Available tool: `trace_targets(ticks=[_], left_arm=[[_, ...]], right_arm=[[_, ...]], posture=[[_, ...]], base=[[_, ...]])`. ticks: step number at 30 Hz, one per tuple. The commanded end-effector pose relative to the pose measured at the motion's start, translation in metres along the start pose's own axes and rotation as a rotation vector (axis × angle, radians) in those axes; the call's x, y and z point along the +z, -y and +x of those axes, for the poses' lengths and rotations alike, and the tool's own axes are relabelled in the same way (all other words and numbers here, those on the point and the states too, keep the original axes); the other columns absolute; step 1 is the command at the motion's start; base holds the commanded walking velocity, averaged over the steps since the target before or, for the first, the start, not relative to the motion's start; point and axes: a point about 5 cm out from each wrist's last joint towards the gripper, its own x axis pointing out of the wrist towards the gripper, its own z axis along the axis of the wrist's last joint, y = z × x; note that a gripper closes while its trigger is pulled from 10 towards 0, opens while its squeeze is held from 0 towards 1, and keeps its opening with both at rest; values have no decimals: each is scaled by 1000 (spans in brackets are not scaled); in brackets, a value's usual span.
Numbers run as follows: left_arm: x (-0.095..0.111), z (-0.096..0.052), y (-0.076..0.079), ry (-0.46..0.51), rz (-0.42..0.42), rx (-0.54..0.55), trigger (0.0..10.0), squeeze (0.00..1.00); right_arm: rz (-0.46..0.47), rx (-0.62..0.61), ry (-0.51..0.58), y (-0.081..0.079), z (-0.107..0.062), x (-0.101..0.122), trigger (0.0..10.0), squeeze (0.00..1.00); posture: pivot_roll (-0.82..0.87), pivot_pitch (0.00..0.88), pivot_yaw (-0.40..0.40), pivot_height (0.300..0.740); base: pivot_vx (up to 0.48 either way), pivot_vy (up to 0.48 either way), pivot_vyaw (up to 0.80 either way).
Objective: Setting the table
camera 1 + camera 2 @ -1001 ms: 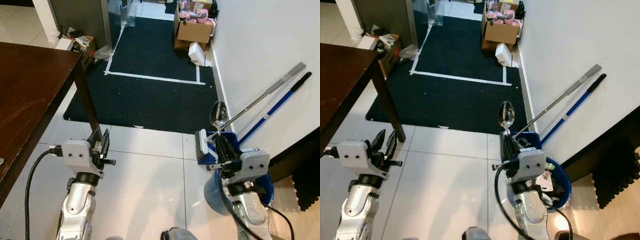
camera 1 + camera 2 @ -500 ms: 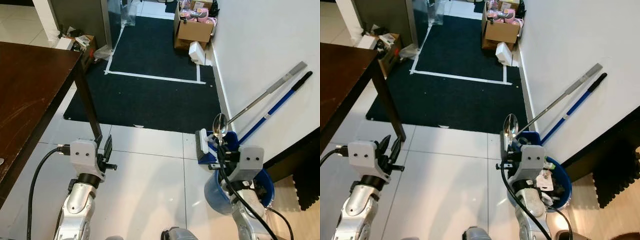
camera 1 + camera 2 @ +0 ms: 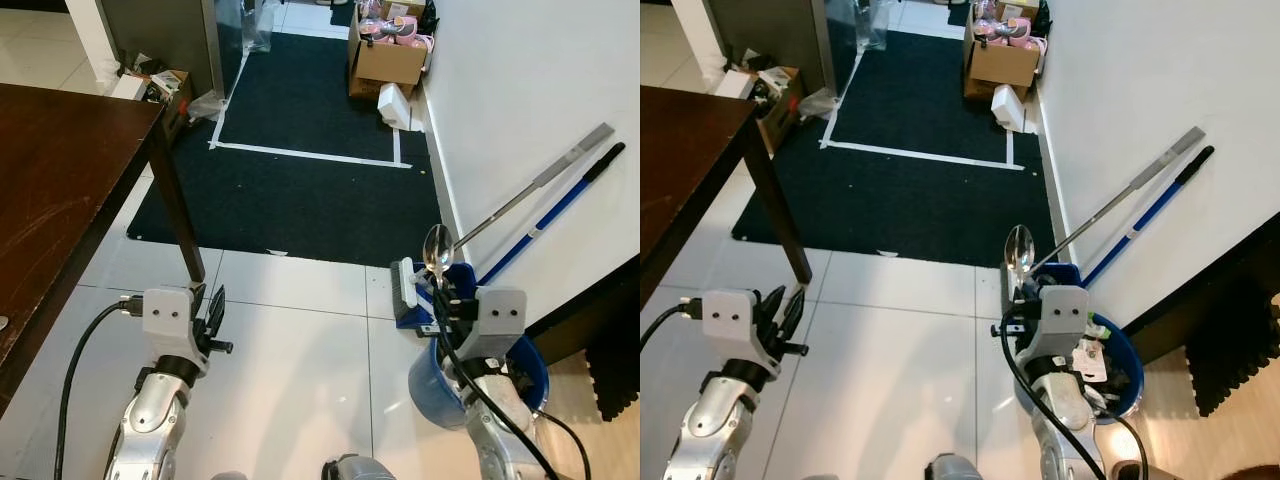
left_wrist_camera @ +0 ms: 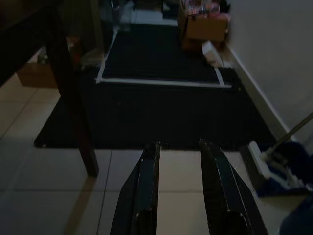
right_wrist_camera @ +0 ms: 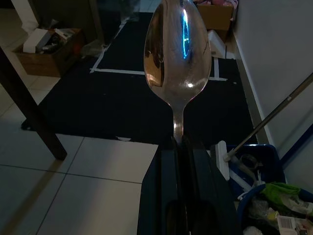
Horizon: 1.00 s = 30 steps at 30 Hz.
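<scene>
Spoon carried upright in the right hand, desk off to the left.

The right hand (image 5: 181, 147) is clamped on the handle of a metal spoon (image 5: 178, 54), bowl up, over the tiled floor (image 3: 290, 340) beside a blue bucket (image 3: 530, 375). The left hand (image 4: 181, 161) hangs with fingers apart, holding nothing. The spoon looks light, stiff and slick; a firm pinch low on the handle suits it. The dark desk (image 3: 60, 180) stands near.
</scene>
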Motion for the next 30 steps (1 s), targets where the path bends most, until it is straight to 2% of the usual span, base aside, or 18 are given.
trace_targets(ticks=[1, 2, 4, 5, 6, 9, 10, 11, 12, 13, 16, 19, 22, 25, 27, 28, 29, 30], left_arm=[[-9, 0, 2, -53, 8, -2, 10000, 0], [-12, 0, 1, -77, 9, 3, 10000, 0], [-25, 3, -3, -135, 13, 28, 10000, 0], [-37, 4, -6, -188, -16, 62, 10000, 0], [-37, 4, -6, -188, -16, 62, 10000, 0], [-73, 3, -14, -337, -103, 164, 10000, 0], [-73, 3, -14, -337, -103, 164, 10000, 0], [-83, 0, -15, -382, -127, 192, 10000, 0], [-93, -4, -11, -438, -109, 167, 10000, 0], [-93, -4, -11, -438, -109, 167, 10000, 0], [-104, -5, -1, -518, -75, 118, 10000, 0], [-105, -3, 2, -521, -91, 118, 10000, 0], [-106, -2, 11, -518, -50, 58, 10000, 0], [-107, -2, 12, -508, -41, 47, 10000, 0], [-95, 2, 13, -403, -23, -5, 10000, 0], [-86, 2, 10, -327, -24, -17, 10000, 0], [-86, 2, 10, -327, -24, -17, 10000, 0], [-80, 1, 8, -277, -23, -24, 10000, 0]], right_arm=[[-6, -15, -20, 4, -2, -2, 10000, 0], [-5, -11, -33, 4, -2, -4, 10000, 0], [-8, 13, -150, 2, 0, -23, 10000, 0], [-9, 19, -200, 2, 1, -35, 10000, 0], [-9, 19, -200, 2, 1, -35, 10000, 0], [-21, 1, -324, 2, 6, -69, 10000, 0], [-21, 1, -324, 2, 6, -69, 10000, 0], [-19, -27, -380, 3, 6, -82, 10000, 0], [-41, -42, -450, 3, 5, -95, 10000, 0], [-41, -42, -450, 3, 5, -95, 10000, 0], [-65, -38, -554, -2, 1, -111, 10000, 0], [-85, -21, -591, -5, -1, -116, 10000, 0], [-133, 20, -622, -9, -6, -123, 10000, 0], [-138, 23, -618, -9, -6, -123, 10000, 0], [-136, -4, -554, -5, -3, -116, 10000, 0], [-119, -6, -476, -3, 0, -106, 10000, 0], [-119, -6, -476, -3, 0, -106, 10000, 0], [-108, -6, -421, -2, 1, -99, 10000, 0]], posture=[[33, 35, -29, 740], [33, 35, -29, 740], [32, 37, -33, 740], [32, 37, -33, 740], [32, 37, -33, 740], [31, 38, -32, 740], [31, 38, -32, 740], [27, 40, -32, 740], [31, 38, -33, 740], [31, 38, -33, 740], [41, 40, -38, 740], [40, 42, -41, 740], [46, 44, -50, 740], [46, 44, -50, 740], [57, 46, -58, 740], [57, 47, -55, 740], [57, 47, -55, 740], [57, 47, -55, 740]], base=[[0, 0, 0], [0, 0, 0], [0, 0, 0], [0, 0, 0], [0, 0, 0], [0, 0, 0], [0, 0, 0], [0, 0, 0], [0, 0, 0], [0, 0, 0], [0, 0, 0], [0, 0, 0], [0, 0, 0], [0, 0, 0], [0, 0, 0], [0, 0, 0], [0, 0, 0], [0, 0, 0]])
